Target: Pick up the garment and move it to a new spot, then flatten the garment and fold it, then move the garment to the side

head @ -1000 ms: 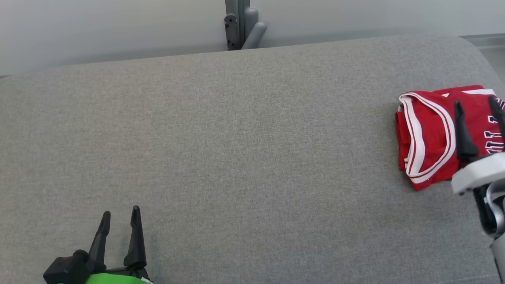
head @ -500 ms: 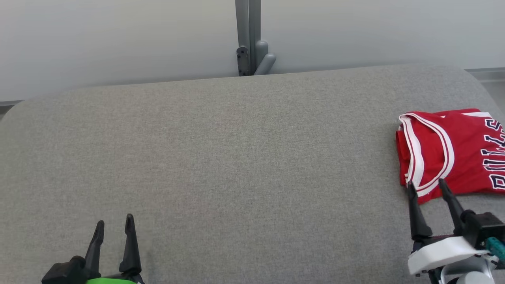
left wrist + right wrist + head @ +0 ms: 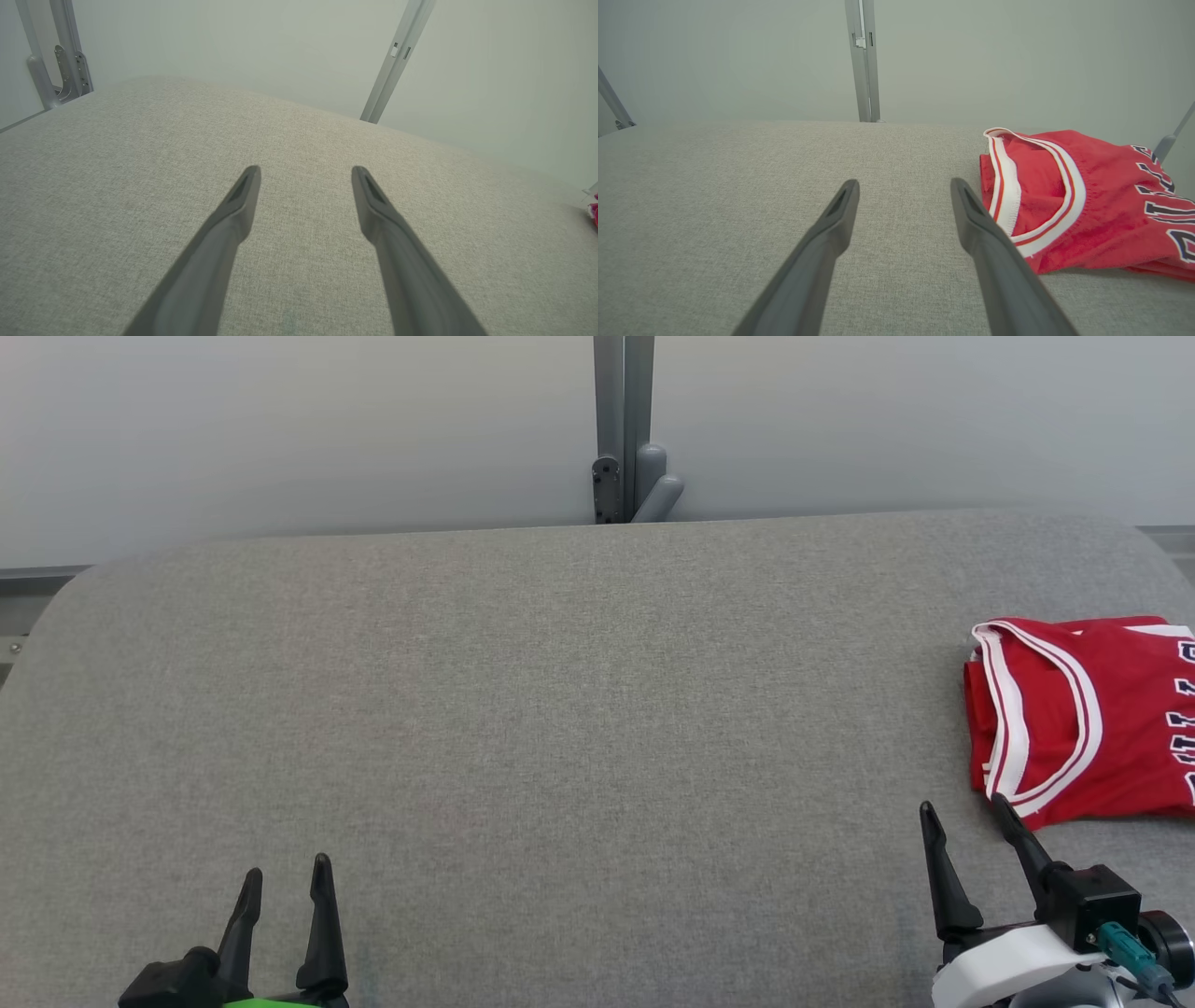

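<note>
Red garment [image 3: 1074, 719], folded, smooth knit with white-striped trim and dark lettering, lies at right edge of grey woven table [image 3: 560, 709]. Grey metal post [image 3: 624, 429] behind. Just beside garment's near corner: right gripper [image 3: 961, 803]. Well apart: left gripper [image 3: 288, 865]. Jaws of the 2 spread wide, holding nothing.

Light: bright, even and diffuse; source not in frame, no glare. Head view sharp, with the weave of the grey counter [image 3: 560, 709] resolved throughout. Shadows weak: a thin soft one under the near edge of the red jersey [image 3: 1106, 210] in the right wrist view. Wrist views give the wall [image 3: 280, 42] a greenish cast, and wide-angle distortion tilts the post [image 3: 397, 60]. Left end effector [image 3: 306, 169] and right end effector [image 3: 904, 184] go soft toward the bottom edge.
</note>
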